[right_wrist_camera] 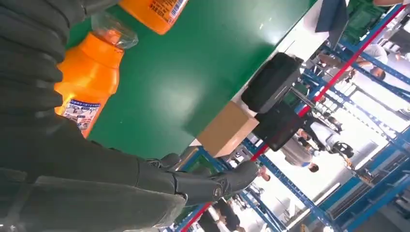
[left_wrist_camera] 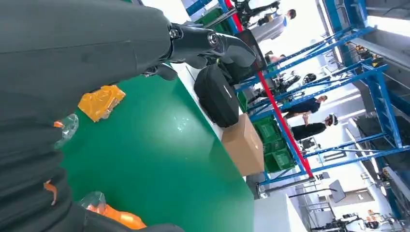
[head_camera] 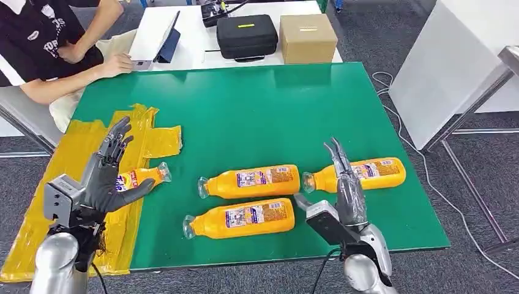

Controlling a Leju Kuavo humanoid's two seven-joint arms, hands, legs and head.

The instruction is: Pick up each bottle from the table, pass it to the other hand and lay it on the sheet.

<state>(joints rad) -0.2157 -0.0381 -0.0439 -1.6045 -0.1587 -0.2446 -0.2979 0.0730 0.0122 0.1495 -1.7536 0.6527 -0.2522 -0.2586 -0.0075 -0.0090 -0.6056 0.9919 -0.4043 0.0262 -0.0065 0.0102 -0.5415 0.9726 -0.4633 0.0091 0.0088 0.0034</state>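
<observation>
I am inspecting four orange detergent bottles lying on their sides. One bottle (head_camera: 142, 178) is resting on the yellow sheet (head_camera: 72, 160) at the left edge of the green table (head_camera: 257, 104); my left hand (head_camera: 110, 170) is hovering over it with fingers spread and the thumb lying alongside the body, gripping nothing that I can confirm. Three are awaiting transfer on the green surface: a middle bottle (head_camera: 251, 182), a near bottle (head_camera: 240, 219) and a right bottle (head_camera: 361, 173). My right hand (head_camera: 346, 184) is standing over the right bottle's neck end, fingers straight and pressed together, holding nothing.

Handling judgement: the bottles appear full, so moderately heavy; smooth plastic with glossy labels, likely slippery and prone to rolling. I am recommending a wrap around the labelled mid-body, not the narrow clear-capped neck.

View comparison: the head view is giving the whole layout and a seated person (head_camera: 55, 43) at the far left. The right wrist view is showing the bottle's label (right_wrist_camera: 80, 112) and shoulder close against my palm, plus a black case (right_wrist_camera: 270, 82) and a cardboard box (right_wrist_camera: 227, 129) beyond the table. The left wrist view is showing a clear cap (left_wrist_camera: 67, 126) beside my hand and a corner of the sheet.
</observation>
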